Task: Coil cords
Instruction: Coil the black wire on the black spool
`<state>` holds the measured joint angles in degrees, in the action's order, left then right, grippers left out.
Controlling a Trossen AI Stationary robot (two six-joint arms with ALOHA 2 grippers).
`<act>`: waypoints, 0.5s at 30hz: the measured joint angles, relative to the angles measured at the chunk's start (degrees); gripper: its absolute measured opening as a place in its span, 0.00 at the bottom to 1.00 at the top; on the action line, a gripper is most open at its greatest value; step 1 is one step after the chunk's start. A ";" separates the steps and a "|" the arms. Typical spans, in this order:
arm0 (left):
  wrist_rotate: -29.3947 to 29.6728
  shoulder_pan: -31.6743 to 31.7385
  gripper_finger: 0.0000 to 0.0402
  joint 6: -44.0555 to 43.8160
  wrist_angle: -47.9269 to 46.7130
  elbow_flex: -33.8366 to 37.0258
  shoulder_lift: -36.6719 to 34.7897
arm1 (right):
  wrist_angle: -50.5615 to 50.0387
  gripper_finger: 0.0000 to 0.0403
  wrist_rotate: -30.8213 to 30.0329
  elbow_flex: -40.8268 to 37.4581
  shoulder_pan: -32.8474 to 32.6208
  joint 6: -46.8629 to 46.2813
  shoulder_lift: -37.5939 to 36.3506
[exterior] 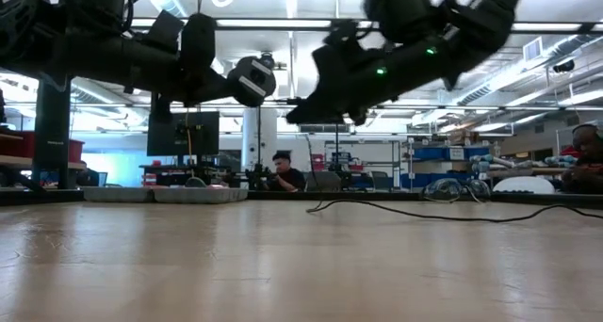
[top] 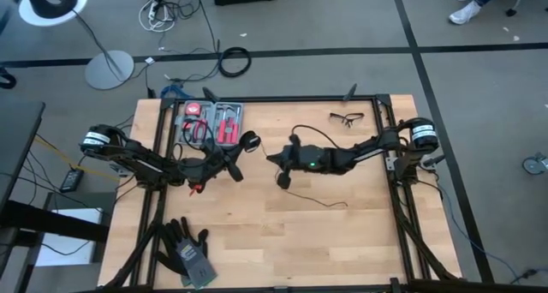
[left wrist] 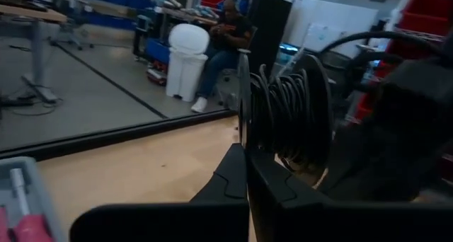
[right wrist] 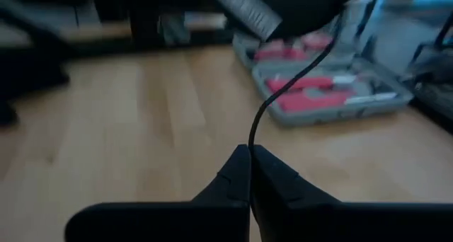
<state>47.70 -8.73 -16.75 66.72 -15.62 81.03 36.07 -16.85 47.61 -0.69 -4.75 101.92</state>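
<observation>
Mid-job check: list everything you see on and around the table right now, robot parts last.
cord: one, thin black, trailing across table middle, partly wound on a spool
tool case: one, grey with red tools, far left edge
safety glasses: one, dark, far right edge
gloves: one pair, dark grey, near left corner
left end effector: shut on spool, left of centre
right end effector: shut on cord, table centre

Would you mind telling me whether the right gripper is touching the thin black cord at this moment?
Touching. In the right wrist view, the right gripper is shut with the thin black cord emerging directly from between its closed fingertips, with no gap visible.
</observation>
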 joint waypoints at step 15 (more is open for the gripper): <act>-3.32 0.00 0.00 -0.33 -16.90 -6.26 0.02 | -13.42 0.00 6.61 16.54 -0.50 6.25 6.63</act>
<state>44.38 -8.73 -17.08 49.81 -21.88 81.06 22.65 -10.24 64.15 -1.19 1.51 108.55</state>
